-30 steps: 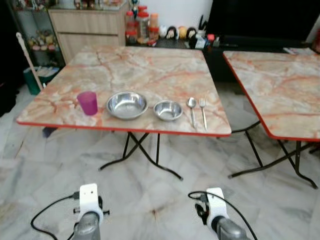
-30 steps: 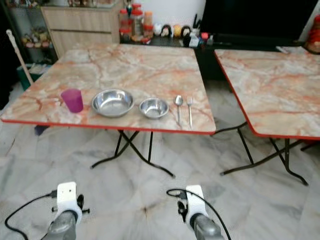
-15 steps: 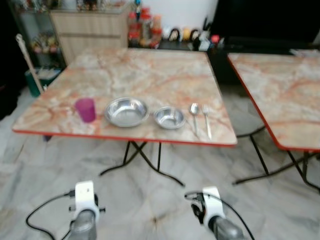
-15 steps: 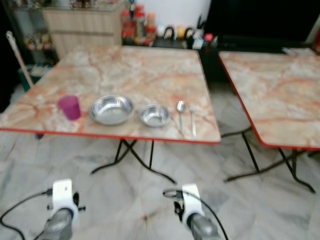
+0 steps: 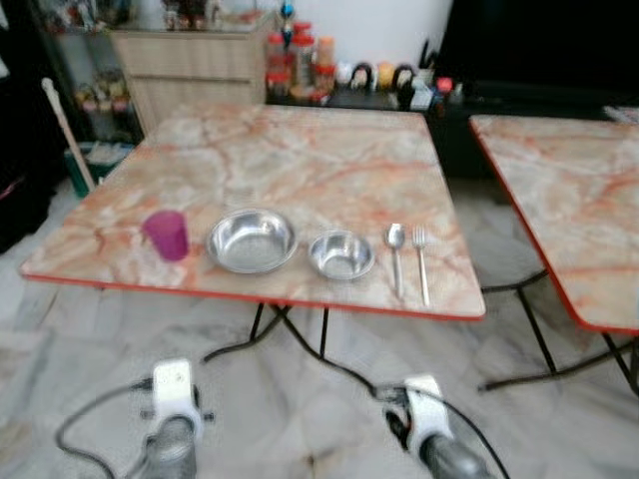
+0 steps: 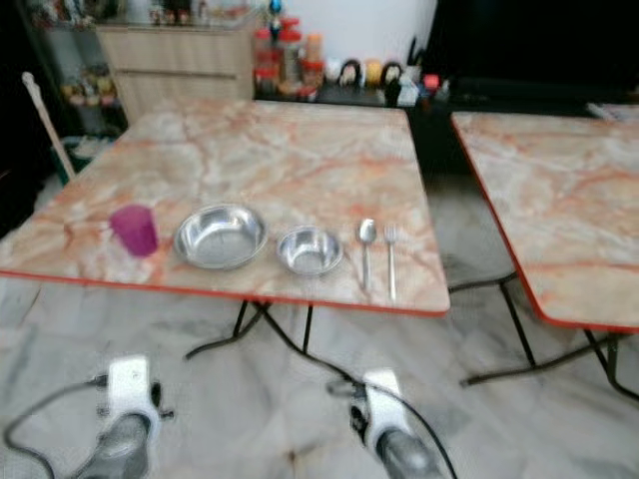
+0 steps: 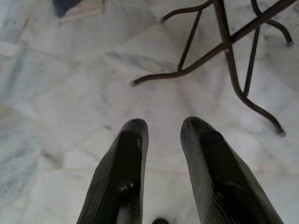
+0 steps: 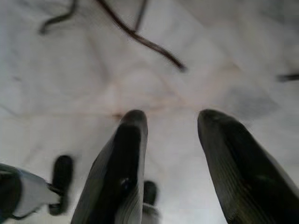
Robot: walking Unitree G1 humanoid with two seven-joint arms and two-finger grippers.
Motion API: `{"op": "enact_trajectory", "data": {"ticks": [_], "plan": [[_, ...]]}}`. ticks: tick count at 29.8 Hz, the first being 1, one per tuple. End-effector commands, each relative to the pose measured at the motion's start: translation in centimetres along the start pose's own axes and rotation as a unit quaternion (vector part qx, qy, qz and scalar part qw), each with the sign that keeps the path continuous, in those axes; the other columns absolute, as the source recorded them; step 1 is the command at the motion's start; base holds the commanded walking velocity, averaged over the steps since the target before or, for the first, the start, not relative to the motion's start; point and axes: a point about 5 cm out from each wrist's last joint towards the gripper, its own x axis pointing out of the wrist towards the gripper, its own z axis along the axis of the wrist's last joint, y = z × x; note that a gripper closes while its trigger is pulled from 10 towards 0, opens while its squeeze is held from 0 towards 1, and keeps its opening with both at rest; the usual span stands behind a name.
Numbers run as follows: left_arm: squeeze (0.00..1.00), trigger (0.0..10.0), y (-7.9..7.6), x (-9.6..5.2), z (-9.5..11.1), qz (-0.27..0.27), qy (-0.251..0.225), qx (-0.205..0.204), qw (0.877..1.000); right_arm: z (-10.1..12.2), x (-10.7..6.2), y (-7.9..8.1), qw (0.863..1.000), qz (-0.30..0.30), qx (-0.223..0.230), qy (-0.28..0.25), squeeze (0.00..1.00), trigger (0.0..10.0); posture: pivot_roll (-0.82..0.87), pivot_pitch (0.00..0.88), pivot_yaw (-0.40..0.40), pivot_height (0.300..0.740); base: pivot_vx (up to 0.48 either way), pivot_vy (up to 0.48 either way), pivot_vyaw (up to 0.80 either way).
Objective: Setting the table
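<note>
On the marble-patterned folding table (image 5: 300, 150), near its front edge, stand a purple cup (image 5: 166, 235), a large steel bowl (image 5: 252, 240), a small steel bowl (image 5: 341, 254), a spoon (image 5: 396, 251) and a fork (image 5: 421, 257) in a row. Both arms hang low in front of the table, their white wrists at the bottom of the head views. My left gripper (image 7: 161, 128) is open over the floor with nothing between its fingers. My right gripper (image 8: 170, 119) is open too, also pointing at bare floor.
A second marble table (image 5: 579, 200) stands to the right, with a gap between the two. A wooden cabinet (image 5: 190, 65) and a shelf of jars (image 5: 300, 60) are behind. A broom handle (image 5: 65, 130) leans at the left. Black table legs (image 7: 229, 60) cross the tiled floor.
The camera has moved closer to the table, so the dishes sit lower and larger in view. The things on the table have not moved. Both arms still hang.
</note>
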Motion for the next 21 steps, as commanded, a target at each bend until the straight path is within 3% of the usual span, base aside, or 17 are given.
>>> {"op": "enact_trajectory", "data": {"ticks": [1,9,10,18,21], "plan": [[0.00,10.0,1.5,0.2,0.2,0.023,-0.004,0.022,1.000,1.2,0.4,1.2,1.000,0.016,-0.004,-0.017,0.00,10.0,0.07,0.000,-0.058,0.732,0.289,0.000,0.00],[0.00,10.0,1.7,0.2,0.3,0.030,-0.008,0.013,0.999,1.2,0.4,1.2,1.000,0.013,-0.001,-0.016,0.00,10.0,0.07,0.000,-0.057,0.732,0.000,0.000,0.00],[1.00,10.0,1.9,0.3,0.7,0.035,-0.016,0.010,0.999,1.2,0.4,1.2,1.000,0.013,-0.001,-0.016,0.00,10.0,0.08,0.000,-0.059,0.732,0.000,0.000,0.00],[1.00,10.0,2.8,0.6,2.8,0.057,-0.071,-0.023,0.996,1.3,0.5,1.3,1.000,0.013,0.000,-0.015,0.00,10.0,0.08,0.000,-0.060,0.732,0.000,0.000,0.00],[1.00,10.0,2.7,0.6,4.0,0.046,-0.113,-0.031,0.992,1.2,0.5,1.3,1.000,0.012,-0.003,-0.014,0.00,10.0,0.08,0.000,-0.057,0.732,0.000,0.000,0.00]]}}
